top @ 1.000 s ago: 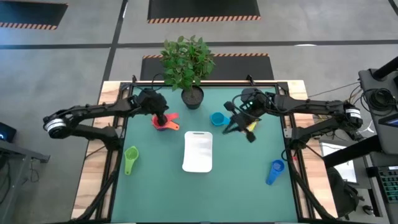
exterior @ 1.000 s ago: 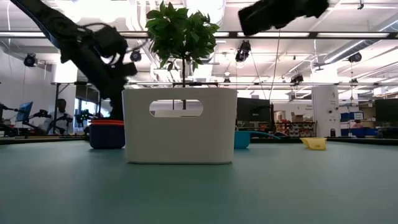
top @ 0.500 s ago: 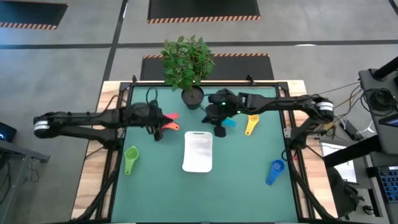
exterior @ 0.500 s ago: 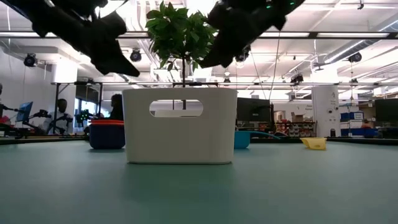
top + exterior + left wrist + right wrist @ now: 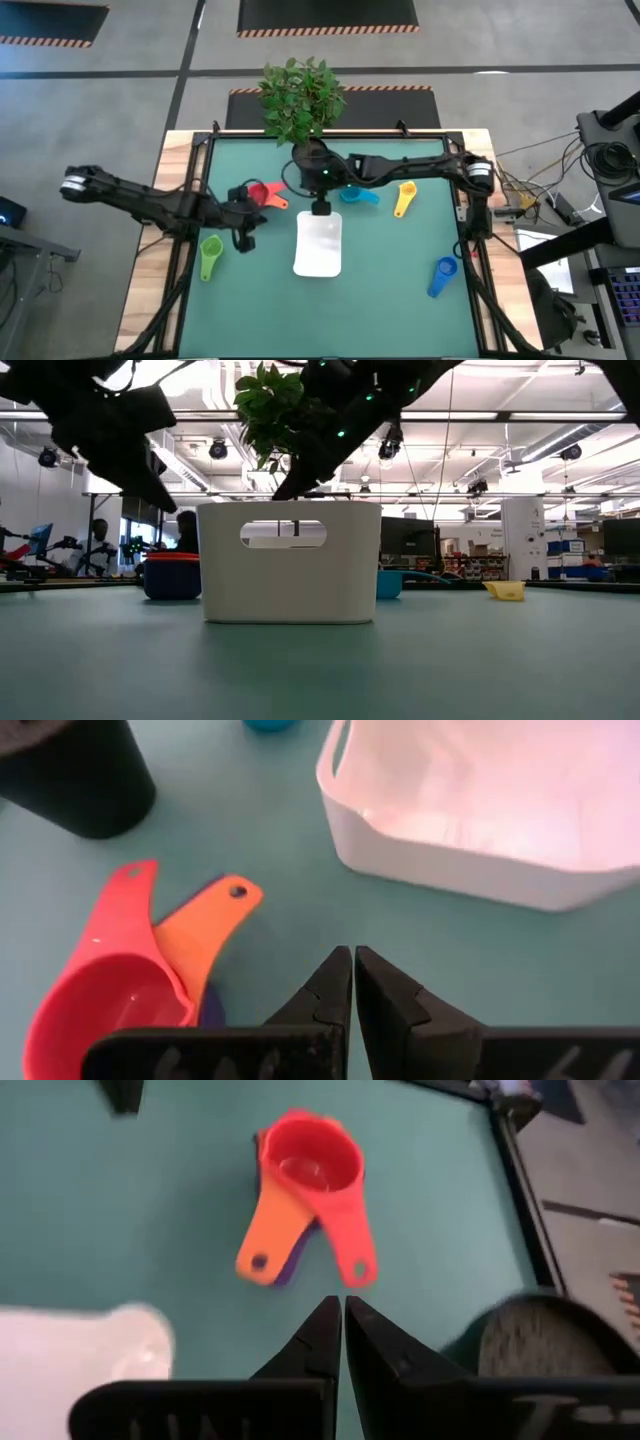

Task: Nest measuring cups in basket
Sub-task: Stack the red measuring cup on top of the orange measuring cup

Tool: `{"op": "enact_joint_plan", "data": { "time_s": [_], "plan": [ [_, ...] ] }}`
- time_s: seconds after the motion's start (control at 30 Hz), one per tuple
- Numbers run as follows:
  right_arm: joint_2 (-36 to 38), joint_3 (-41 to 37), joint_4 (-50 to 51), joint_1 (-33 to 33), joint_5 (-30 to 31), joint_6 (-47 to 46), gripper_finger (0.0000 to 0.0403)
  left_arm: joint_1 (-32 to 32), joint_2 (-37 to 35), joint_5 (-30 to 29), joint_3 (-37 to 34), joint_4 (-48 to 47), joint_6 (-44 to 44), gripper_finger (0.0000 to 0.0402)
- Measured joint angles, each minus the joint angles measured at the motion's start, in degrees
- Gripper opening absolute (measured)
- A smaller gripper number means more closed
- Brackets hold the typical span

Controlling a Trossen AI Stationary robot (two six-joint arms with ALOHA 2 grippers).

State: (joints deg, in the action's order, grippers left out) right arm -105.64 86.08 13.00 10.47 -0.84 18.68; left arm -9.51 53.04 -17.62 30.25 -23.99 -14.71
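- White plastic, shallow and rectangular with rounded corners, the basket (image 5: 319, 245) sits mid-table and holds no cup, so by the look of it nesting into it has not begun.
- A second ago the right gripper (image 5: 321, 207) hovered over by the yellow scoop cup (image 5: 403, 198); it has swung across to the basket's far end, fingers pressed together on nothing.
- The left gripper (image 5: 243, 238) has pulled back from the red plastic cup (image 5: 261, 194) toward the green scoop cup (image 5: 210, 255), fingers likewise shut and empty.
- Neither arm carries anything, so these moves look like repositioning, not delivery.
- The blue cup (image 5: 442, 276) lies well apart near the right edge; the teal cup (image 5: 355, 195) sits beside the dark plant pot (image 5: 309, 155).
- Both wrist views show what the overhead blurs: the red cup is nested over an orange cup (image 5: 272, 1240) with purple beneath.
- The low view shows the basket's handle slot (image 5: 283, 534).
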Motion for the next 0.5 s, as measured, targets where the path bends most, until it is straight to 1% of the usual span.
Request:
{"op": "enact_joint_plan", "data": {
  "time_s": [0.1, 0.23, 0.37, 0.43, 0.5],
  "plan": [
    [-2.5, 2.2, -2.3, -0.2, 0.9, 0.1, 0.0009, -0.1, 0.4, 0.0, -2.0, 0.5, 0.1, 0.0],
    [-6.0, 5.7, -3.1, -0.4, 3.1, 0.9, 0.0009, -0.1, 0.1, 0.0, -6.1, 6.1, -0.1, 0.0],
    [-10.4, 10.7, -2.4, -0.8, 9.9, 3.2, 0.0009, -0.2, -0.6, 0.0, -9.5, 12.8, 0.5, 0.0],
    [-13.0, 14.0, -0.6, -1.0, 13.5, 4.3, 0.0009, -0.2, -0.7, 0.0, -10.7, 14.3, 0.5, 0.0],
    [-15.1, 17.5, 2.2, -1.1, 15.3, 4.4, 0.0009, -0.2, -0.7, -0.1, -11.5, 15.3, -0.2, 0.0]
  ]
}}
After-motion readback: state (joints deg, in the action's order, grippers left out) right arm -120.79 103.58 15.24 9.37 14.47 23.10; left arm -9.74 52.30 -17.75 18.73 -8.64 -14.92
